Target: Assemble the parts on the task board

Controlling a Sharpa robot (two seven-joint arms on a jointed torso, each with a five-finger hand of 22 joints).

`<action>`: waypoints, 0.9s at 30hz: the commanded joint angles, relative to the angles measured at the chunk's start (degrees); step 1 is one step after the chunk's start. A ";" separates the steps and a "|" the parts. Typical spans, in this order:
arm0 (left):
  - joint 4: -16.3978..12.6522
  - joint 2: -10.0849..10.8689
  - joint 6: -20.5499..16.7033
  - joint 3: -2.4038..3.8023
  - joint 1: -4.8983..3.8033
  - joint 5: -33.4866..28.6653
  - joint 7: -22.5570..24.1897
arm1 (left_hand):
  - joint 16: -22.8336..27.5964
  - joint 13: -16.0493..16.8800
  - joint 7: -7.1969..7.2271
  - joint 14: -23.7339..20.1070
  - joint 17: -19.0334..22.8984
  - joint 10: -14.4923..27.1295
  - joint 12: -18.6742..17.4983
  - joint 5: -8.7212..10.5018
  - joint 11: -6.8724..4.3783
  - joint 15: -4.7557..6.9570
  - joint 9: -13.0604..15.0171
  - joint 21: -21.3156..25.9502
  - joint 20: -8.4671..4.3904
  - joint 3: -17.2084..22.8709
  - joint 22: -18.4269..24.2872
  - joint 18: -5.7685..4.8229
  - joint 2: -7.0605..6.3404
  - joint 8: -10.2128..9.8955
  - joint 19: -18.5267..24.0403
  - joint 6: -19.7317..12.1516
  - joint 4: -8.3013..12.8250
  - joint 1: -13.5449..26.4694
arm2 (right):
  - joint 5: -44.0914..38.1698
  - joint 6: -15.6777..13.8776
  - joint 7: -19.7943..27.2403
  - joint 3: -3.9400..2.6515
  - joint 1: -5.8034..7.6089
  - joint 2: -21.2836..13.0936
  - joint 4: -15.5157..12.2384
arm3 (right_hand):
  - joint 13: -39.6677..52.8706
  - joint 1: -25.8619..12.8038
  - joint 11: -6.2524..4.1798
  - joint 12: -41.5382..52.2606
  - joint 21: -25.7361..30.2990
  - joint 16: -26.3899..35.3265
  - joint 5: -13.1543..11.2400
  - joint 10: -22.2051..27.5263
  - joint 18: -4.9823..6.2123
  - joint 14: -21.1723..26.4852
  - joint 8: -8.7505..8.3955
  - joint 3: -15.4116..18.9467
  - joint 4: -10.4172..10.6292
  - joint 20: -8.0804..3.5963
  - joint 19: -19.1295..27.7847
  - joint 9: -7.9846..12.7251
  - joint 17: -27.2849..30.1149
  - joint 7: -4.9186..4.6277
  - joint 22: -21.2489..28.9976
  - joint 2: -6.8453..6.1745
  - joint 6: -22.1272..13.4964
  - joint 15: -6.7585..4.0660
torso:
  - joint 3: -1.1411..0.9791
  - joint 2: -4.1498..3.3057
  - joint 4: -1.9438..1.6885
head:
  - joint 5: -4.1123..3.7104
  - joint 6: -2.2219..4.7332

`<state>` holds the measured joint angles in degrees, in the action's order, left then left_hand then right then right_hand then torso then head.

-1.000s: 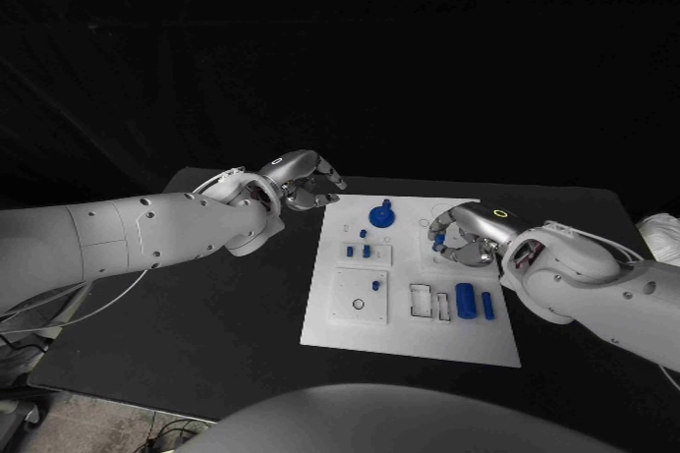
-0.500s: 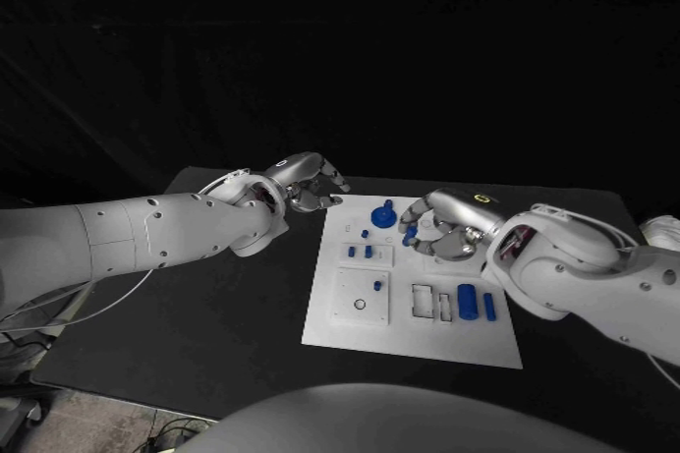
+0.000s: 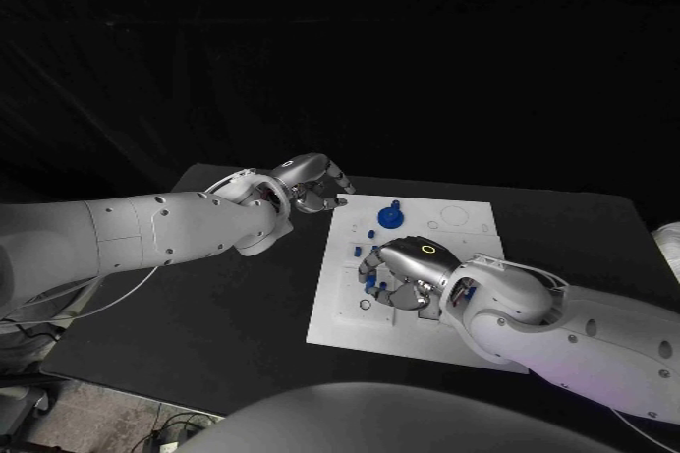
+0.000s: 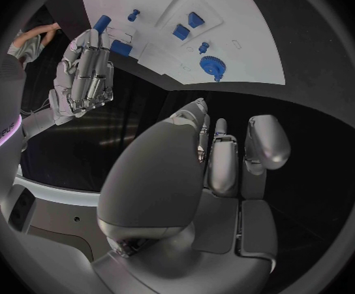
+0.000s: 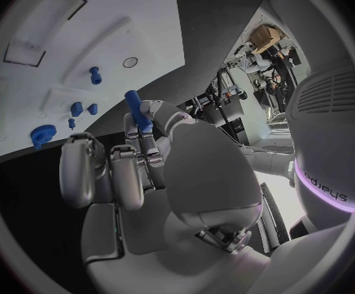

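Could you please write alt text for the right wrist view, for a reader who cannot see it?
The right hand holds a blue peg upright in its fingers above the white task board. On the board lie a blue gear and several small blue parts, near a small round hole.

A matte black rectangular table (image 3: 212, 306) stands before a wall of black pleated curtain cloth (image 3: 340, 70) that rises behind its far edge. Below the table's near left corner, a patch of pale grey floor (image 3: 85, 419) carries loose dark cables (image 3: 170, 435), and thin white cables (image 3: 57, 311) hang beside that same corner.
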<state>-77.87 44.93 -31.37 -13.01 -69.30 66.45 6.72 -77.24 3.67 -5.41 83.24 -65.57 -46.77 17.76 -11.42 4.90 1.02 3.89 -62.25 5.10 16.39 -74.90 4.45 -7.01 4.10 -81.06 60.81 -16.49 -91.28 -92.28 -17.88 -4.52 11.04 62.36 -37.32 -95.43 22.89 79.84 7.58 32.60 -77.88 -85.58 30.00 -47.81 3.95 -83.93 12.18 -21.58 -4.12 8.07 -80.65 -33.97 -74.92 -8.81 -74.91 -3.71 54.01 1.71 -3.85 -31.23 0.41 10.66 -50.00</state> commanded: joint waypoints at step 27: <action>0.07 -0.53 0.91 0.05 0.01 -0.22 -0.36 | 0.18 -0.05 -0.50 -0.59 0.08 0.43 -0.14 -0.47 0.15 -0.09 0.02 0.39 0.07 0.40 -7.89 0.91 0.07 -0.25 0.59 -0.11 0.04 -0.34 | -8.48 0.06 0.95 -0.04 -5.10 3.38 3.70 | -0.30 -0.15 -1.94 -0.98 0.24 0.28 -0.65 -2.20 -0.43 -0.40 -0.31 -0.55 -0.78 -0.36 0.26 -0.22 -4.23 -0.22 -10.46 -0.11 -0.99 -0.09 | -0.03 0.00 0.02 | 0.17 0.00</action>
<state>-77.64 44.47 -31.01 -13.00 -69.28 66.44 6.47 -77.24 3.68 -5.61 83.05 -65.48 -46.78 17.76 -11.64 4.90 0.83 3.89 -62.02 5.30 16.39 -74.90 4.45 -7.01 4.10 -80.86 60.59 -16.49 -91.28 -97.89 -16.82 -4.25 11.02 57.46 -34.09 -91.91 22.46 79.84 7.58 31.68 -77.88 -85.58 29.57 -47.81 3.95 -83.92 12.18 -22.13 -4.67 7.87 -80.44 -34.11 -74.91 -8.99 -74.90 -3.72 53.42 1.72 -3.85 -31.20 0.48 10.73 -50.00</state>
